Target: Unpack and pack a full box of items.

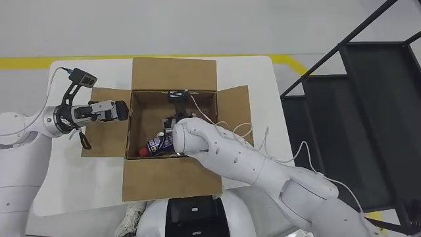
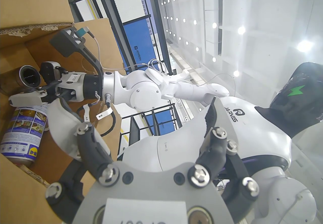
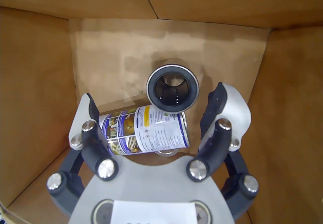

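We are holding our right pincer [image 3: 154, 95] wide open and empty, low inside the brown cardboard box [image 3: 37, 83] on the white worktop [image 1: 256, 72]. Just under it, a blue and white spray can [image 3: 146, 131] is lying on its side. A shiny metal tube with a black ring [image 3: 172, 90] is sitting just past the can. Our left pincer [image 1: 118, 110] is hanging open and empty above the box's left flap. We think both things need lifting out, then packing back.

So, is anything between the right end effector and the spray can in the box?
Nothing lies directly between. The right end effector, open, hangs over the lying spray can; a metal sleeve stands close beside the can and could crowd one finger.
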Robot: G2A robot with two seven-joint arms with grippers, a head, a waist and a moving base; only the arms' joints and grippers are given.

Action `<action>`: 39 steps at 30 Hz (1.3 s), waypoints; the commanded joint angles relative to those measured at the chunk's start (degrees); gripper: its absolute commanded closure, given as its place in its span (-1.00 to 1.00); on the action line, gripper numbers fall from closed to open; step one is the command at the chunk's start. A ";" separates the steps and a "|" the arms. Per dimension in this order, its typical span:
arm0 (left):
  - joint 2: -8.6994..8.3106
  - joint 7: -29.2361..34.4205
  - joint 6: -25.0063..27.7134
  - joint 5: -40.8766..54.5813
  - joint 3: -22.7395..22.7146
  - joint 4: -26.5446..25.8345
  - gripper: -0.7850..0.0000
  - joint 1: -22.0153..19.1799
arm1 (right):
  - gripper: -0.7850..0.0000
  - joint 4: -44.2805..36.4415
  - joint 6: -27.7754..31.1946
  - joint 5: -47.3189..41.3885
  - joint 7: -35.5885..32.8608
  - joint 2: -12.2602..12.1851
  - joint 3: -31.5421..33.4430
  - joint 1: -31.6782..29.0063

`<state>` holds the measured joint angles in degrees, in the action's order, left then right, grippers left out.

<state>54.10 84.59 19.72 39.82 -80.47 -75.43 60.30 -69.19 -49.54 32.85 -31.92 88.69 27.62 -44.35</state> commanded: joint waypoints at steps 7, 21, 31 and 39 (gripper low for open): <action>0.00 0.00 0.00 0.00 0.00 0.00 -1.00 0.00 | 0.18 4.72 -3.37 0.58 1.44 2.66 -0.91 0.87; 0.00 0.00 0.00 0.00 0.00 0.00 -1.00 0.00 | 1.00 -1.34 -8.46 11.27 0.79 3.62 -0.14 -2.99; 0.00 0.00 0.00 0.00 0.00 0.00 -1.00 0.00 | 1.00 -21.50 -8.41 29.03 -11.65 -1.00 5.81 -10.52; 0.00 0.00 0.00 0.00 0.00 0.00 -1.00 0.00 | 1.00 -43.39 1.81 45.10 -24.63 -7.22 17.07 -22.63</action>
<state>54.10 84.59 19.72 39.81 -80.47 -75.43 60.30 -108.61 -49.58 75.75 -54.63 82.29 42.06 -64.36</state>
